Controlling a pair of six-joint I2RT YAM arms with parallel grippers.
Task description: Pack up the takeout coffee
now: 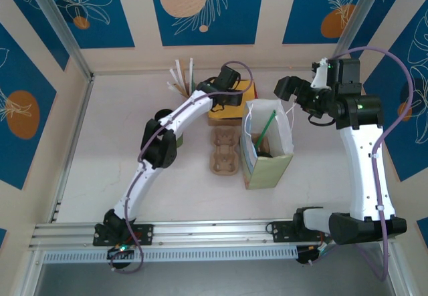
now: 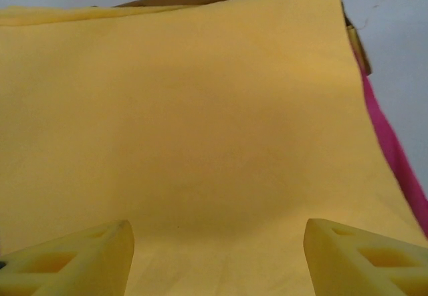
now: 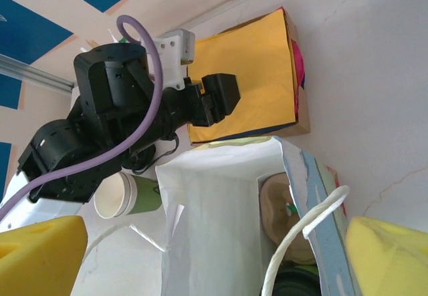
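A white-and-green paper bag (image 1: 271, 168) stands open on the pale table (image 1: 93, 149), a cardboard cup carrier (image 1: 225, 152) just left of it (a yellow paper stack (image 1: 235, 113) behind), straws (image 1: 182, 79) farther back.

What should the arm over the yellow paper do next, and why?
Probably lower the left gripper a little and pinch the top yellow sheet. Its fingers are open right above that sheet and hold nothing, and the paper bag stands open close by, so a napkin looks like the next thing to pick up.
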